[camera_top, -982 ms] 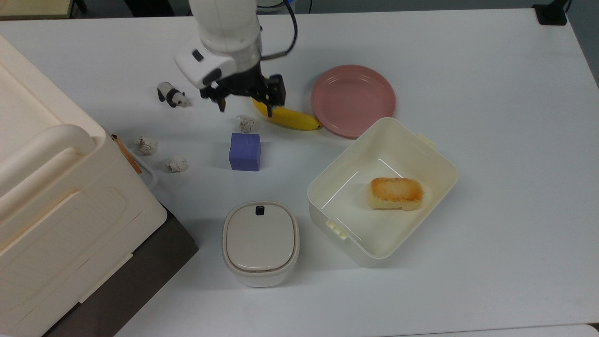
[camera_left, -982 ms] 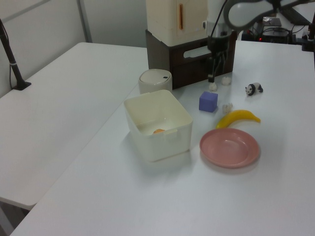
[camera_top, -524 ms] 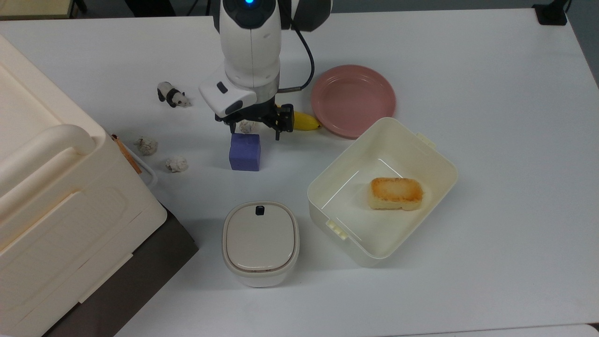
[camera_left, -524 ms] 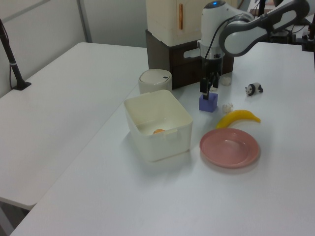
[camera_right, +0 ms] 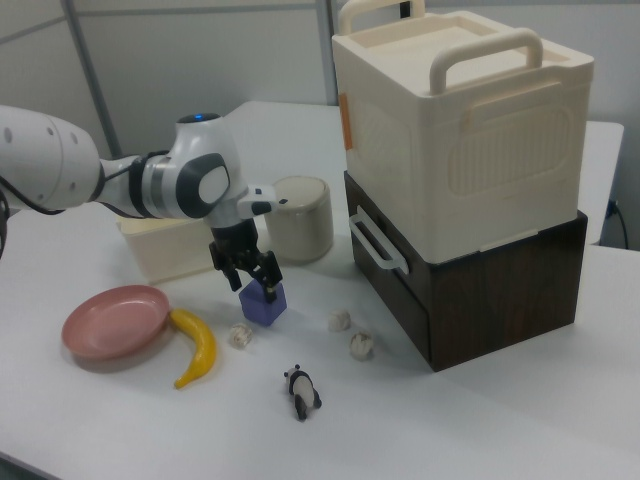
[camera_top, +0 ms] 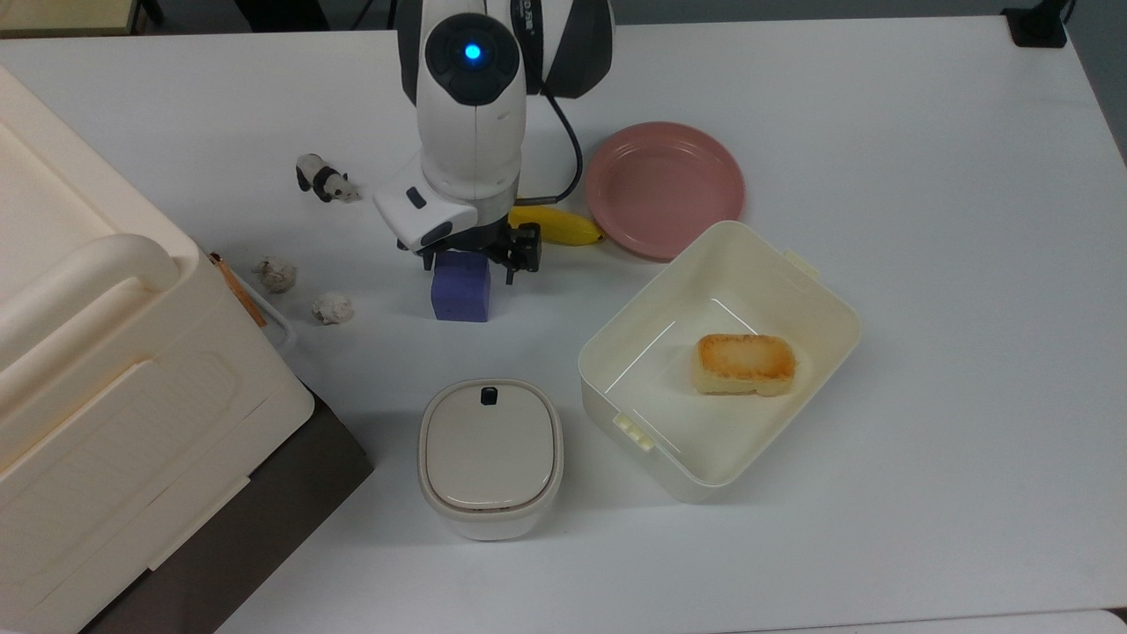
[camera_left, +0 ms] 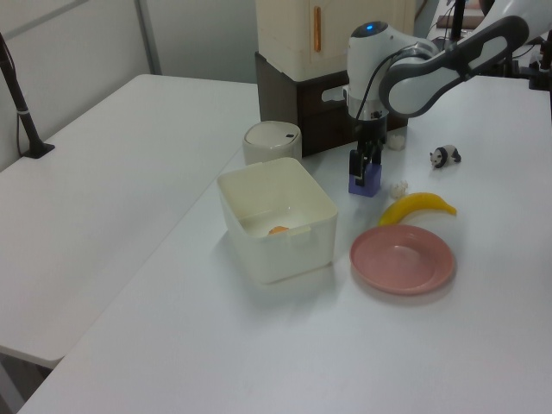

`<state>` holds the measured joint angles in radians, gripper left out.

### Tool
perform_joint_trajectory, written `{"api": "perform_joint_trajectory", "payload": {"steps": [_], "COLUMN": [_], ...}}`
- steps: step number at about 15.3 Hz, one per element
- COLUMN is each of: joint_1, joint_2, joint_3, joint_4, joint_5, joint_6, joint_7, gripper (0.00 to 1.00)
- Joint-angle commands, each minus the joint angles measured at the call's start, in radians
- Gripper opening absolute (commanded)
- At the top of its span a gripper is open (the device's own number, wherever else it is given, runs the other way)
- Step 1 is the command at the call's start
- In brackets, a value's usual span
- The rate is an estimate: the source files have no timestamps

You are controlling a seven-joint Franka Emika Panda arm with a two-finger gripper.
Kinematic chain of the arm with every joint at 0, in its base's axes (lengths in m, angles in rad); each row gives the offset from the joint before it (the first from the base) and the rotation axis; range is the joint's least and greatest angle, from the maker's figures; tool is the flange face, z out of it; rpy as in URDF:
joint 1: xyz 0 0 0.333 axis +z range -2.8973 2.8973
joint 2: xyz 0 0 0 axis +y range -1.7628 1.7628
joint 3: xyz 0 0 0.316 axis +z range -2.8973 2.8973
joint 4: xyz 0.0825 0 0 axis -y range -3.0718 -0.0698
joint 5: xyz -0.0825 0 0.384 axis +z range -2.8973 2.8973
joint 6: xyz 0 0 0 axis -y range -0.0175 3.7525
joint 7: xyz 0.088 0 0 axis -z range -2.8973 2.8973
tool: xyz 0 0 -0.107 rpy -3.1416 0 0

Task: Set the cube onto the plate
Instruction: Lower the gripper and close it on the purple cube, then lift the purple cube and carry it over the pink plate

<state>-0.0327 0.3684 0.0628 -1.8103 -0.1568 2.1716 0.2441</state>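
To the top view's left of the gripper (camera_top: 473,257), a small black-and-white panda figure (camera_top: 324,180) and two crumpled white paper balls (camera_top: 275,273) are lying on the white desk (camera_top: 924,264), well apart from it. They are not threatening the grasp.

The gripper is standing directly over the solid matte blue-purple cube (camera_top: 460,289), with its two black fingers spread open and reaching down on either side of the cube's upper part. It is not holding anything; the cube is resting on the desk. In the top view the gripper is covering the far edge of the cube more than its middle. If the fingers are closing there, they could be catching only a narrow strip, and the block could be tilting or slipping out during the lift.

Just beyond the gripper to the top view's right, a yellow curved banana (camera_top: 556,226) is lying between the gripper and the round shallow pink plate (camera_top: 665,187). A low carry could be knocking the banana against the plate. The cream rectangular plastic tub (camera_top: 718,361), holding a golden-brown bread-like block (camera_top: 745,363), is close to the plate's near rim, so a careless release could be dropping the cube there instead.
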Motion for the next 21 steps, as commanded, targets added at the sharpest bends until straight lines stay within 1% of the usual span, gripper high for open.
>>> {"api": "perform_joint_trajectory", "payload": {"steps": [1, 2, 3, 4, 5, 7, 8, 11, 12, 15, 16, 19, 21], "joint_1": [-0.021, -0.022, -0.022, -0.021, -0.018, -0.013, -0.012, -0.007, -0.007, -0.009, -0.009, -0.009, -0.007], "joint_2": [0.015, 0.023, 0.035, 0.038, 0.038, 0.035, 0.035, 0.021, 0.006, -0.054, -0.069, -0.088, -0.088], "joint_3": [-0.008, -0.008, -0.008, -0.008, -0.006, -0.006, -0.005, 0.0, 0.014, 0.09, 0.126, 0.224, 0.271], "joint_4": [0.005, 0.005, 0.005, 0.003, 0.002, 0.002, 0.002, 0.003, 0.005, 0.006, 0.006, 0.005, 0.005], "joint_5": [-0.033, -0.041, -0.052, -0.055, -0.055, -0.055, -0.055, -0.055, -0.053, -0.05, -0.047, -0.047, -0.049], "joint_6": [0.022, 0.022, 0.023, 0.022, 0.02, 0.014, 0.013, 0.002, -0.024, -0.148, -0.2, -0.289, -0.315], "joint_7": [0.021, 0.021, 0.021, 0.021, 0.023, 0.055, 0.093, 0.122, 0.124, 0.129, 0.138, 0.164, 0.207], "gripper": [1.0, 0.97, 0.87, 0.63, 0.42, 0.17, 0.13, 0.12, 0.12, 0.12, 0.1, 0.1, 0.1]}}
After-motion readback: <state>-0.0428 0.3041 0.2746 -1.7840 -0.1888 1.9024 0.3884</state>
